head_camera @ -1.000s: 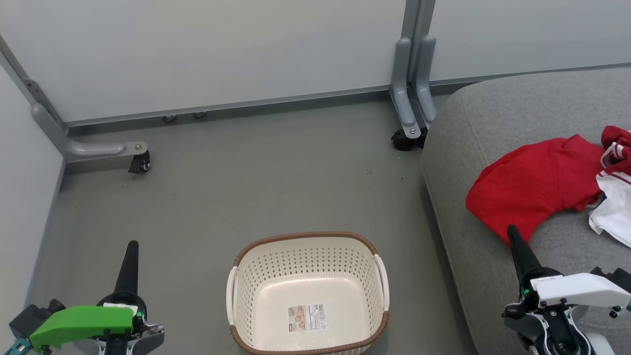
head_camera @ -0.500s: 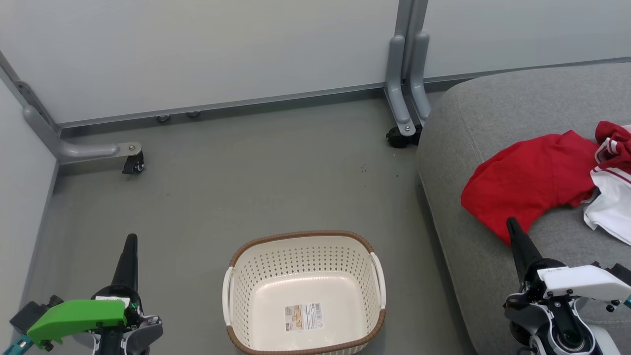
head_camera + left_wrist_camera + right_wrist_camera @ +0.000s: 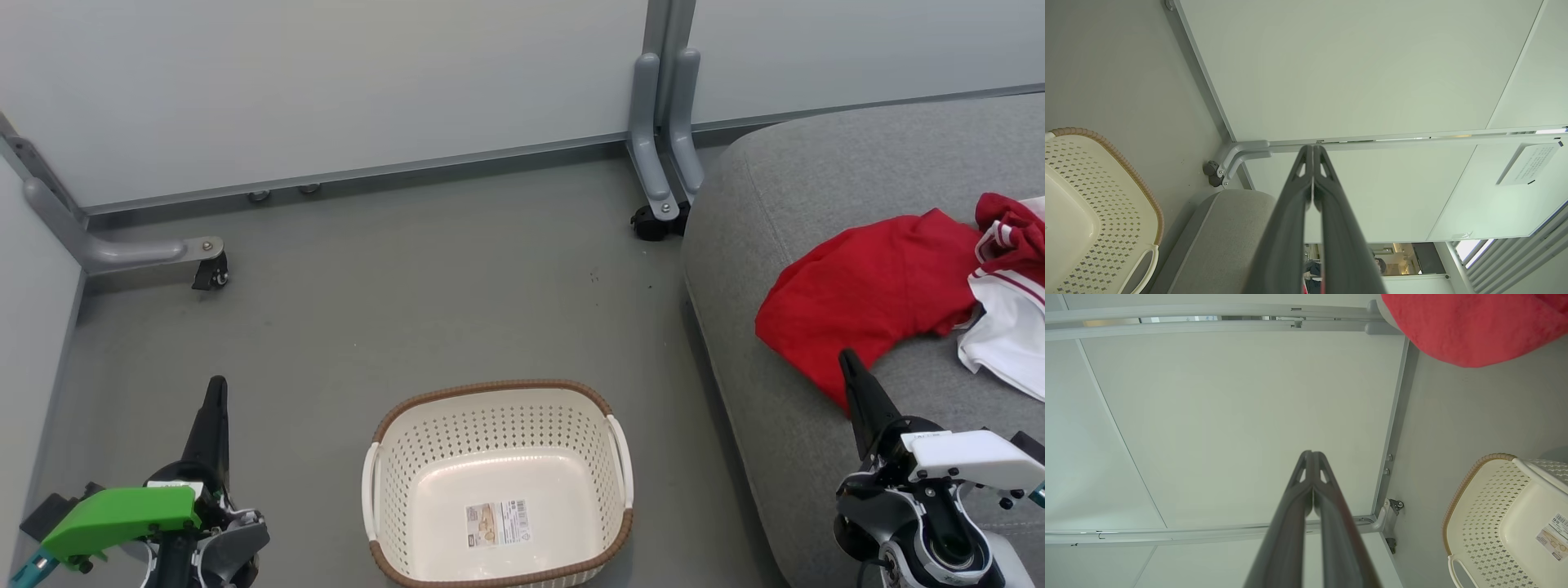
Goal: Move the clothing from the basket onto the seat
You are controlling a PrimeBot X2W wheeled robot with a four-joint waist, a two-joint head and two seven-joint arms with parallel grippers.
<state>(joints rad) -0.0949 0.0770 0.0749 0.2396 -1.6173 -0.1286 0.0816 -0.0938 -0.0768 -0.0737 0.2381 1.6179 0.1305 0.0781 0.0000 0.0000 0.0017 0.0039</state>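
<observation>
- Head view: the camera and both grippers are shifting slightly; the basket (image 3: 490,425) is sitting empty, its long axis running left-right. Both the red shirt (image 3: 865,302) and the striped garment (image 3: 1008,335) are lying on the seat (image 3: 784,188), right of the basket, so the task is looking done.
- Left wrist view: the left gripper (image 3: 1312,148) is pinching shut, empty.
- Right wrist view: the right gripper (image 3: 1311,453) is pinching shut, empty.

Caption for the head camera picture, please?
Empty basket on the floor; red shirt and striped top lying on the grey seat.

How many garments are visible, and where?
2. The red shirt and the red-and-white garment both lie on the seat; the basket holds none. More may lie off frame.
</observation>
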